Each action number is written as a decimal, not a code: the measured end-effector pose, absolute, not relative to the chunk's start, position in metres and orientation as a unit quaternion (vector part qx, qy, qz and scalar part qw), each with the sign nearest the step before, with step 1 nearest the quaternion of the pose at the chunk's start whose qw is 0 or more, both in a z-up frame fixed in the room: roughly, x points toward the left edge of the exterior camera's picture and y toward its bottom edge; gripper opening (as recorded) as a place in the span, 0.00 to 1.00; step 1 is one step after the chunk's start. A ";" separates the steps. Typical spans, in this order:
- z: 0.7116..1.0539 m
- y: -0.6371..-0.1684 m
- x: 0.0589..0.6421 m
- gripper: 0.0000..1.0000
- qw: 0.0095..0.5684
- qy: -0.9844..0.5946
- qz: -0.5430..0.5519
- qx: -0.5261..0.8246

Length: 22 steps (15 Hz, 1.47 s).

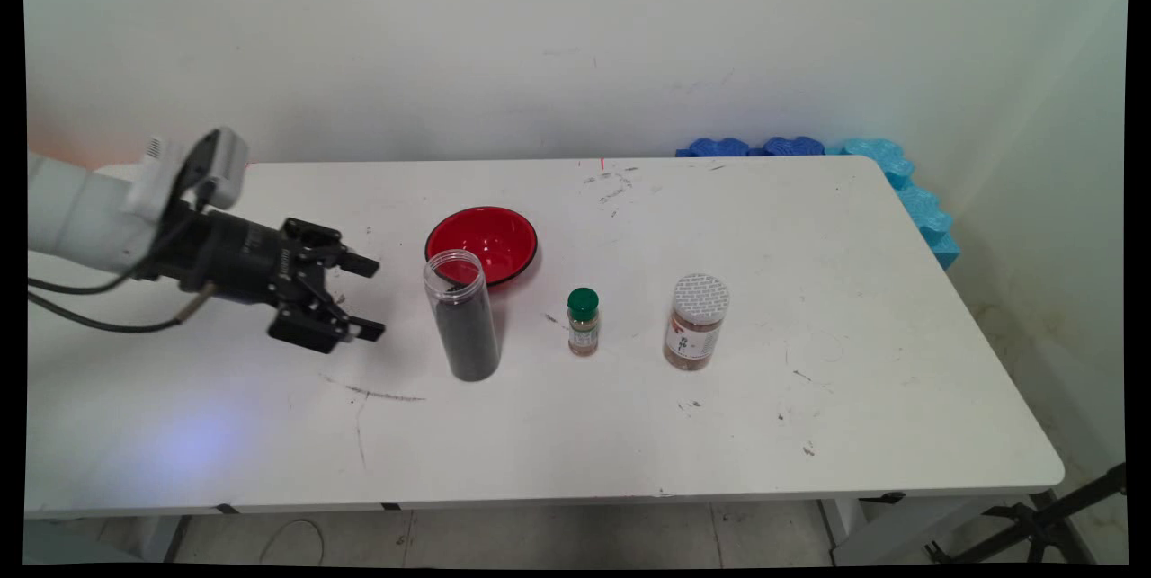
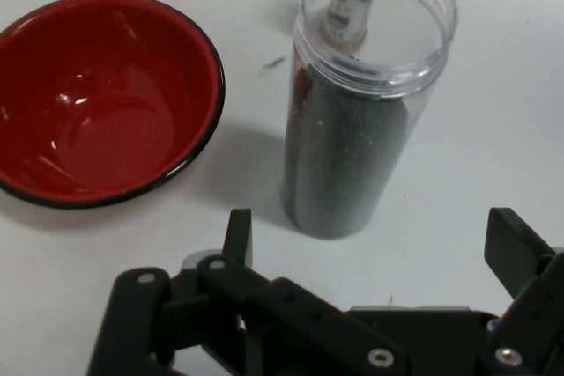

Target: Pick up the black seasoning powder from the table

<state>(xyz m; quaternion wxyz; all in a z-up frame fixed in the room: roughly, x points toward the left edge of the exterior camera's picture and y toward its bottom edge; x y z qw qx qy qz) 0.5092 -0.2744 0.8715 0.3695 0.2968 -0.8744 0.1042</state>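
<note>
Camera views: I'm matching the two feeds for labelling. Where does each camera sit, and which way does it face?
Main view: fixed above the table's near side, looking across it to the wall; the arm and open gripper enter from the left.
Hand view: mounted on the hand, looking along the gripper; its black linkage and fingers rise from the bottom edge.
Shared: the clear open-topped jar of dark grains, the red bowl and the green-capped spice bottle.

The scene is evenly and brightly lit from above. Soft, short shadows are cast on the white table (image 1: 809,362). Small glints are seen inside the red bowl (image 2: 97,103). Both views are rendered without motion blur.
</note>
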 end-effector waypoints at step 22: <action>0.817 -0.323 0.444 1.00 0.373 -0.877 0.110 0.283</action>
